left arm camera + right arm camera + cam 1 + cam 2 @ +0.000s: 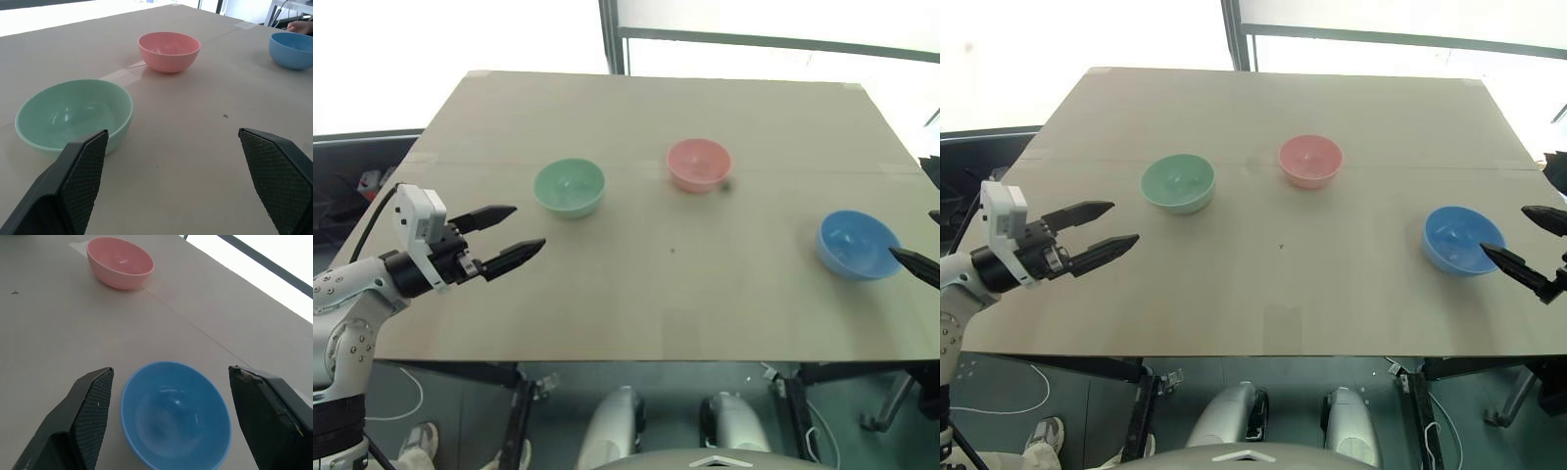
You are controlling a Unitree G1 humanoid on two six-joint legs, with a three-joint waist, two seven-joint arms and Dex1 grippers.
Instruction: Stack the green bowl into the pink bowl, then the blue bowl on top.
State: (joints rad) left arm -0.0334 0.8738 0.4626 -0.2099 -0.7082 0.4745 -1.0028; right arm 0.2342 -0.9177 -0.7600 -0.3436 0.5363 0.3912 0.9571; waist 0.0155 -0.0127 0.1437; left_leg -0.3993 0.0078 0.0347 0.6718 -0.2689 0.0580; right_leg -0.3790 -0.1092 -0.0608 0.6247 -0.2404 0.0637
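Well, three plain smooth bowls sit apart, upright: green, pink, blue. Left gripper and right gripper both spread wide, holding nothing.

Three small, plain, smooth plastic bowls stand upright and empty on the tan surface, well apart from one another, none stacked. The mint-green bowl sits left of centre in the head view, and the salmon-pink bowl sits just right of centre, slightly higher in the frame. The sky-blue bowl lies at the right edge of the frame, lower than the other two.
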